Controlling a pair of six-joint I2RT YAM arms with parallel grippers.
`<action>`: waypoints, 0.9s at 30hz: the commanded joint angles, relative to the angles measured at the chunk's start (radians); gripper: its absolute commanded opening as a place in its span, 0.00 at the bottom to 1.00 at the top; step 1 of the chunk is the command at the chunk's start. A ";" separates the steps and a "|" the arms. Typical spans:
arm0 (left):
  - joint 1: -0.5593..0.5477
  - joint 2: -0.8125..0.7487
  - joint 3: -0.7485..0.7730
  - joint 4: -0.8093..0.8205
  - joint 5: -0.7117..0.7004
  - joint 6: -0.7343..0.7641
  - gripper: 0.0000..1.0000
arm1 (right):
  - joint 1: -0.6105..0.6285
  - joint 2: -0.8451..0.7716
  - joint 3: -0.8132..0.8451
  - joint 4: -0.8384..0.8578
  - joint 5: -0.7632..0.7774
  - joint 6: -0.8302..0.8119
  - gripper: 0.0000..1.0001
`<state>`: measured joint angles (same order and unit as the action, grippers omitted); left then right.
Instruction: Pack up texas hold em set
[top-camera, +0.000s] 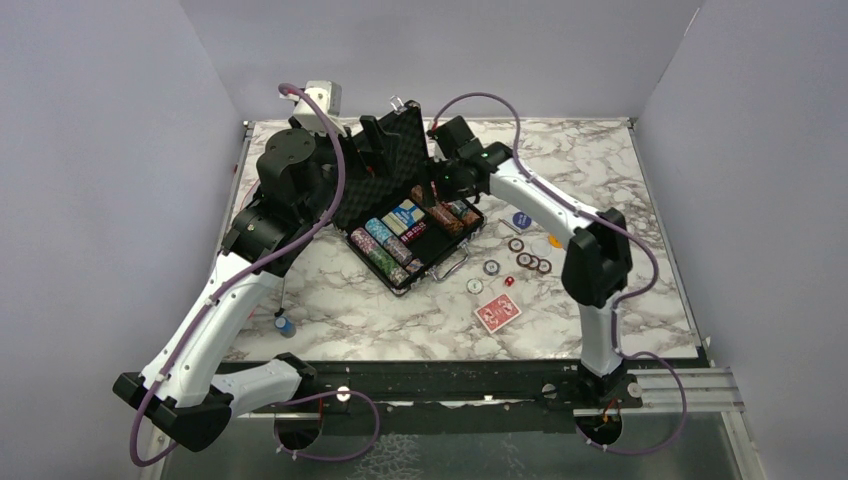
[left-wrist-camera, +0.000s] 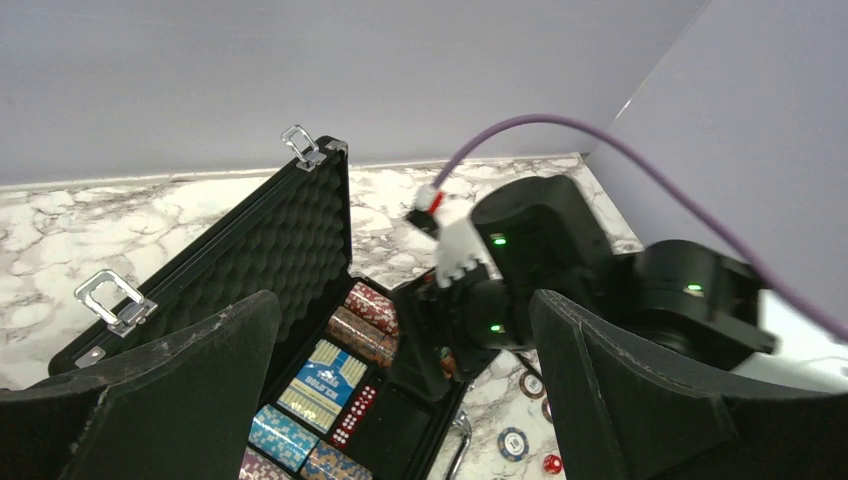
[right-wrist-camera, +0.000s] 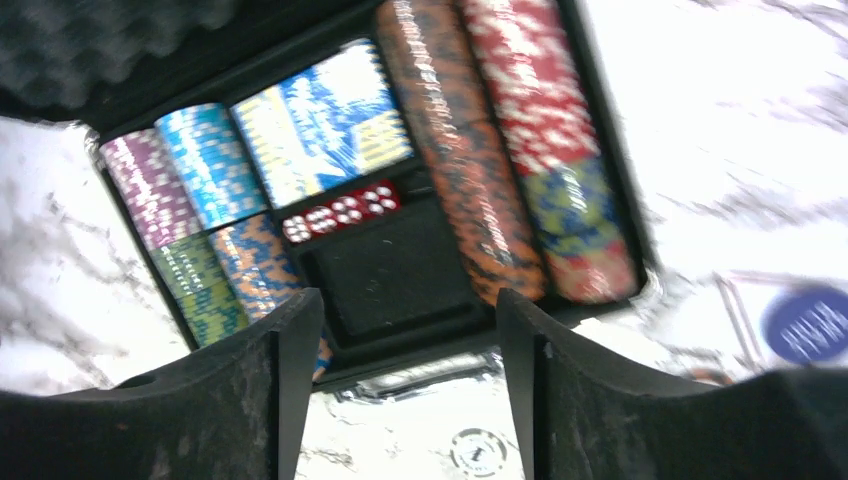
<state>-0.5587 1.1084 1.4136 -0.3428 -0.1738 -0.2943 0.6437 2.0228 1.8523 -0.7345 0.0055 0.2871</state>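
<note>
Marble tabletop (top-camera: 340, 320) between pale lilac walls (top-camera: 100, 150) carries the open briefcase (top-camera: 405, 150) toward the far middle, where we see our left gripper (left-wrist-camera: 405, 300) spread wide and empty before the foam lid and our right gripper (right-wrist-camera: 408, 300) parted, touching nothing, above the chip rows (right-wrist-camera: 470, 150), with loose chips (top-camera: 525, 258) and cards (top-camera: 497, 312) lying to the right.

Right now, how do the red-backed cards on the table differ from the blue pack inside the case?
The red-backed cards lie loose on the marble table, outside the case. The blue pack sits in a compartment of the open case, between chip rows. The red-backed cards show a red patterned back, while the blue pack is blue with pale print. Both are flat rectangles lying flat.
</note>
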 joint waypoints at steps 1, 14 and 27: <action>-0.003 -0.024 0.022 -0.011 0.019 0.028 0.99 | -0.055 -0.160 -0.186 0.012 0.240 0.188 0.63; -0.004 0.005 0.009 -0.004 0.114 0.057 0.99 | -0.102 -0.457 -0.711 -0.096 0.338 0.652 0.60; -0.003 0.002 -0.011 -0.003 0.134 0.035 0.99 | -0.102 -0.402 -0.797 -0.014 0.296 0.771 0.42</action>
<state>-0.5587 1.1168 1.4113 -0.3466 -0.0669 -0.2501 0.5358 1.5986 1.0683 -0.7948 0.2989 0.9882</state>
